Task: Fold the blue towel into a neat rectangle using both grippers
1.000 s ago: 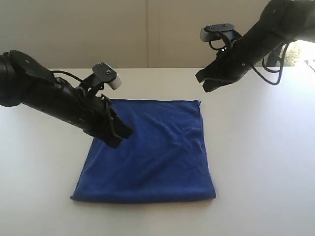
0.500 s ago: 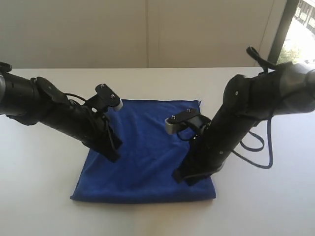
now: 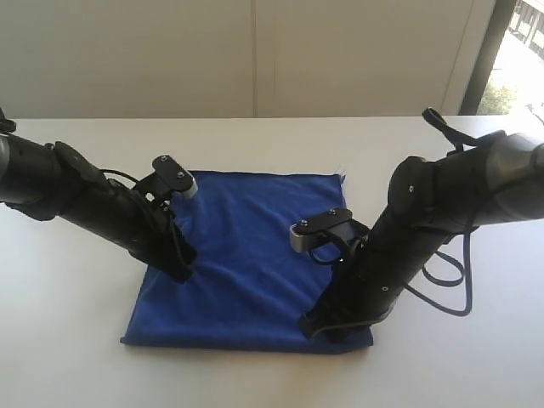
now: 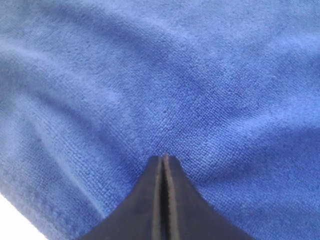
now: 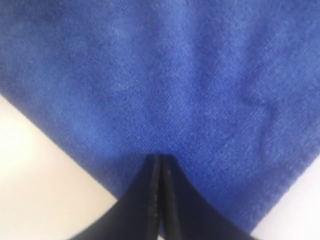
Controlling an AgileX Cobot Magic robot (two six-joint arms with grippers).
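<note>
Now down from above, the right gripper (image 3: 316, 326) touches the blue towel's (image 3: 255, 246) near-right corner, the left gripper (image 3: 181, 274) its left edge; both pairs of fingers (image 4: 150, 205) pressed together.

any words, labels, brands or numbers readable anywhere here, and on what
None can be read. The blue towel is plain. The white tag at its far corner is too small to read. The left arm's grey block and the right arm's grey block show no legible marks.
</note>
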